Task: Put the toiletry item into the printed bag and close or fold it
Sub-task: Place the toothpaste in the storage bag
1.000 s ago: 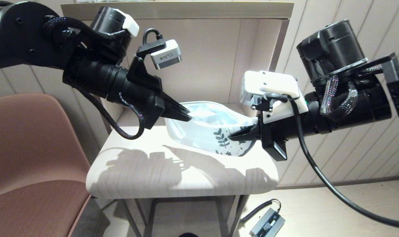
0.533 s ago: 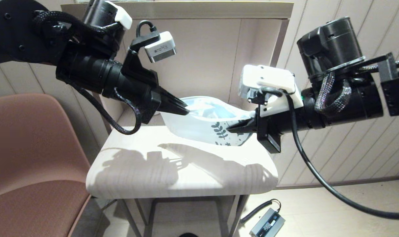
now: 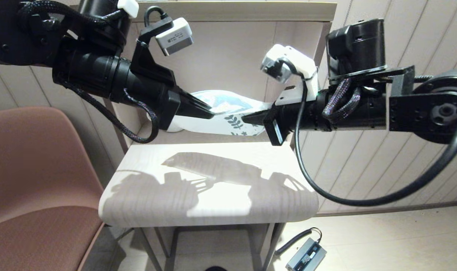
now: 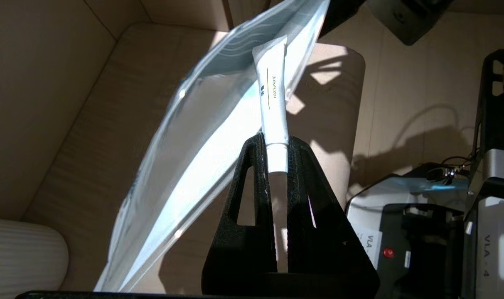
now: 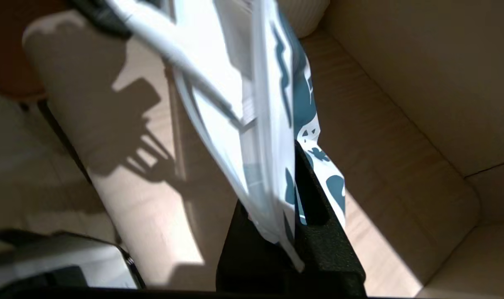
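Holding toothpaste tube point(image 4: 272, 99) by cap end — left pincer point(image 4: 276, 155) pinched on it, tip at printed bag point(image 3: 228, 113) mouth. Right pincer point(image 3: 251, 119) clamped on bag's leafy edge, above worktop point(image 3: 213, 195). Bag soft, floppy, slippery — grip edge firmly.

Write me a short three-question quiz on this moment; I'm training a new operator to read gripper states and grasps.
1. True or false: the printed bag lies flat on the table.
2. What is the left gripper shut on?
A. the mug
B. the toothpaste tube
C. nothing
3. Which part of the bag does the right gripper pinch?

Key:
1. False; it hangs above the table, between both grippers.
2. B; it holds the toothpaste tube by its cap end, the other end against the bag.
3. The edge at the end with the leaf print.
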